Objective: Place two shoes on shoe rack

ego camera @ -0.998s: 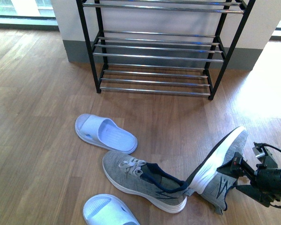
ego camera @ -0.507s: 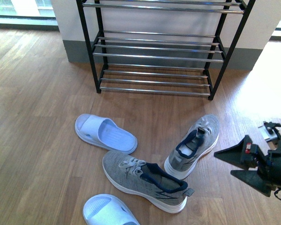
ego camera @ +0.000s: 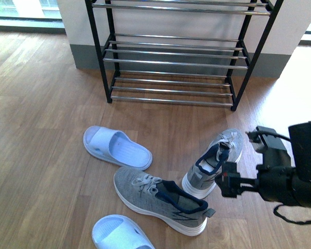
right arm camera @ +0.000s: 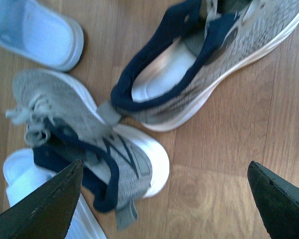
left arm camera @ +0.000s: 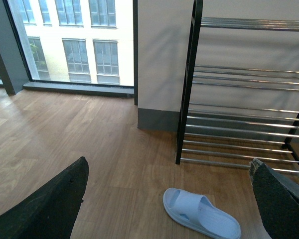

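We take the shoe rack (ego camera: 171, 61) as our marker: every chrome-barred tier we can see carries nothing, so none of the shoes has been placed. All four lie on the wooden floor (ego camera: 36, 104) in front of it. One grey sneaker (ego camera: 213, 163) stands on its sole just out from the rack's right front leg, toe towards the rack. The second grey sneaker (ego camera: 158, 199) lies farther out, at a slant to the shelves. A pale blue slide (ego camera: 116, 148) sits out from the rack's left leg, and the other slide (ego camera: 119, 234) is farthest from the rack of all. Our right gripper (right arm camera: 164, 165) hangs over the heels of the two sneakers with its jaws spread wide, touching neither. Our left gripper (left arm camera: 169, 163) is likewise wide apart and holds nothing, facing the rack from farther back. We judge the sneakers light, with a soft knit upper that will buckle under a pinch and a thick foam sole that stays stiff. The padded navy heel collar, or a bite across the sole and upper at the midfoot, looks the firmest hold. The slides should be lighter and bendy, best taken by the strap. The bars look slick and gapped, so a sole ought to span several.
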You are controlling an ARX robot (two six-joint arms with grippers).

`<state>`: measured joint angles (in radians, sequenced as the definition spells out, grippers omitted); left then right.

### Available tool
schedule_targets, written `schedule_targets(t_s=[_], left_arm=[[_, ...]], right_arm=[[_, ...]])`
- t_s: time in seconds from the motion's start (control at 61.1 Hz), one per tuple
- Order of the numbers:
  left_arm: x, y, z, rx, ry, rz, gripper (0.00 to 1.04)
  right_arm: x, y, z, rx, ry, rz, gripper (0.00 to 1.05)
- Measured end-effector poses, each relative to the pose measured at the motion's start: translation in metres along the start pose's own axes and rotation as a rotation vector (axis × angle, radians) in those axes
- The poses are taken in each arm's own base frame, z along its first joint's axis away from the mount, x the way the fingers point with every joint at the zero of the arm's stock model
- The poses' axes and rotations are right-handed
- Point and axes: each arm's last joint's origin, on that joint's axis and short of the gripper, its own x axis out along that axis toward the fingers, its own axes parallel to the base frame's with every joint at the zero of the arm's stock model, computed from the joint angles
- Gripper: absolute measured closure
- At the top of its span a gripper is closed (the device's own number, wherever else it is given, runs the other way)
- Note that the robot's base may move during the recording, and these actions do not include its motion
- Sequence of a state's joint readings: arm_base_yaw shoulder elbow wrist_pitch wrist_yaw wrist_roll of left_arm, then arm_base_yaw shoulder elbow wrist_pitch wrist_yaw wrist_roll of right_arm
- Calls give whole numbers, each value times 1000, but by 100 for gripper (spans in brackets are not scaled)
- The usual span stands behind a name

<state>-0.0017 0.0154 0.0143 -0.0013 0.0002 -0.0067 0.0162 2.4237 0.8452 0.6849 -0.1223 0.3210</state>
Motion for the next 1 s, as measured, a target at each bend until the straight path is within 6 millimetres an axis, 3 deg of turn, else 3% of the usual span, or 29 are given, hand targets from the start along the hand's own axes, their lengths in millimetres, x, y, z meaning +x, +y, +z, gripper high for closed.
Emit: schedule_targets(t_s=[0.229, 0.409, 0.605, 0.998], left_arm=[[0, 0, 0, 0, 0, 0, 9], [0, 0, 0, 0, 0, 0, 9], [0, 0, 0, 0, 0, 0, 9], [0, 0, 0, 0, 0, 0, 9]], right_arm=[[38, -5, 20, 189, -23, -152, 9], [59, -19, 17, 219, 5, -201, 9], [68, -22, 5, 216, 43, -210, 9], [93, -10, 8, 225, 64, -203, 9]])
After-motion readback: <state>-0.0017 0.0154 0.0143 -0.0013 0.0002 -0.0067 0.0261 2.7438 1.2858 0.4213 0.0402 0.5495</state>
